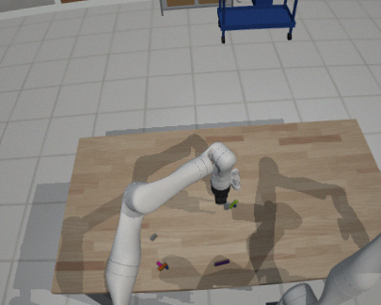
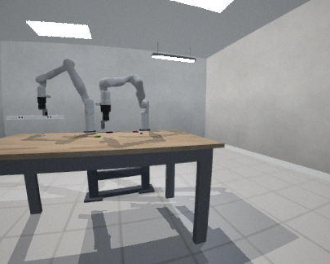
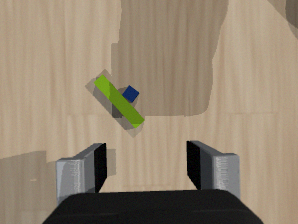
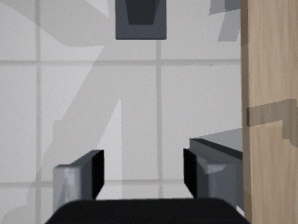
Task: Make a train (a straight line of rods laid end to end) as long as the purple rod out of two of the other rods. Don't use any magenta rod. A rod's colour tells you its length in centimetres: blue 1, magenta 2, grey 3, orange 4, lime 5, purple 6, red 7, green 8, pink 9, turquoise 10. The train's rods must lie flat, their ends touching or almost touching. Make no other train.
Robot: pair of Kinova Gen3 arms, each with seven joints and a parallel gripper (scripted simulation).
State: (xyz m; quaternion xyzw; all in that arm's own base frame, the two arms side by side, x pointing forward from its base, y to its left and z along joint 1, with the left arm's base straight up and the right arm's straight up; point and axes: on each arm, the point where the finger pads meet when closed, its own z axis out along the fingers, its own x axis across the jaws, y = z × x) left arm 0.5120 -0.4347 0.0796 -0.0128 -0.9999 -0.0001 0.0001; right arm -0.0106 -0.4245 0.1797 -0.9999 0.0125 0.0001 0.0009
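Observation:
A lime rod (image 1: 233, 204) (image 2: 97, 136) (image 3: 119, 101) lies slanted, a small blue rod (image 3: 131, 93) against or under its side. A dark patch shows under its other side; I cannot tell if it is shadow or a rod. My left gripper (image 1: 227, 206) (image 2: 103, 125) (image 3: 146, 159) is open and empty above the table, near the lime rod. The purple rod (image 1: 222, 263) (image 2: 109, 132) lies near the front edge. An orange rod (image 1: 163, 266) lies against or across a magenta rod (image 1: 159, 264), beside another blue rod (image 1: 166, 267). A grey rod (image 1: 153, 237) lies apart. My right gripper (image 2: 45, 112) (image 4: 144, 166) is open and empty.
The wooden table (image 1: 316, 188) (image 2: 172, 143) (image 4: 272, 60) carries all the rods. The right gripper hangs high, beyond the table's edge, over the tiled floor. The left arm reaches across the table above the grey rod's side. A blue cart (image 1: 257, 18) stands far behind.

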